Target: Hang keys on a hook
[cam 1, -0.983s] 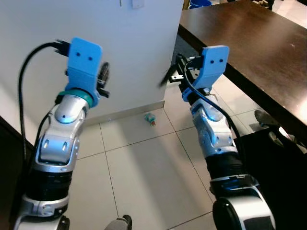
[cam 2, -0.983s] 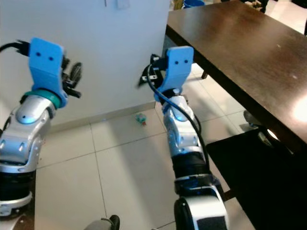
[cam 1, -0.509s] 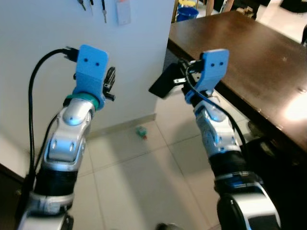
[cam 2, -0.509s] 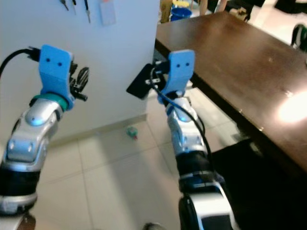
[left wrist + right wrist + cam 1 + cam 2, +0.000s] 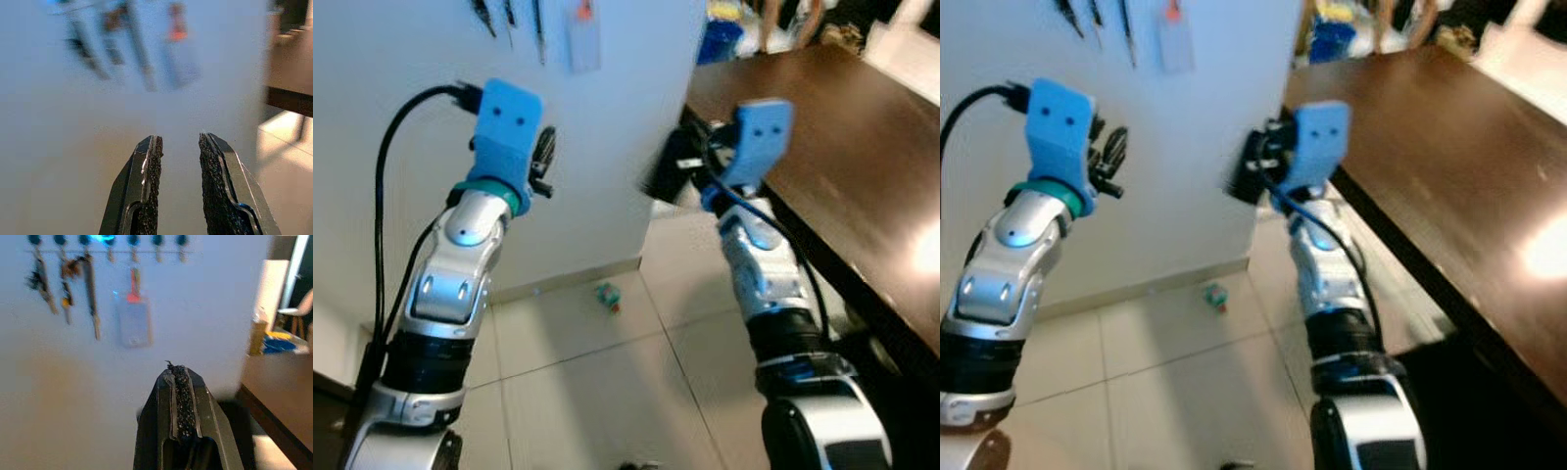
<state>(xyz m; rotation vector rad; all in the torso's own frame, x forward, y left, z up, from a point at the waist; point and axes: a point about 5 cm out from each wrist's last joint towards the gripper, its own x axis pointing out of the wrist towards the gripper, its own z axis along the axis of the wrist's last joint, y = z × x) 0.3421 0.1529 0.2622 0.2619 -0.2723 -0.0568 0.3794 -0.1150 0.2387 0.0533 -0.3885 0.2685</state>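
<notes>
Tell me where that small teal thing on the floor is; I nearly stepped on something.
In the left eye view, the small teal object lies on the tiled floor near the white wall's base, between the two arms.

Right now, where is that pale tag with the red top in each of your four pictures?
Left eye: tag near the top edge, left of centre.
Right eye: near the top edge, further left.
Left wrist: blurred, beyond the left pincer.
Right wrist: mid-picture, beyond the right pincer.
Shared landmark: the long key hanging beside it.
</notes>
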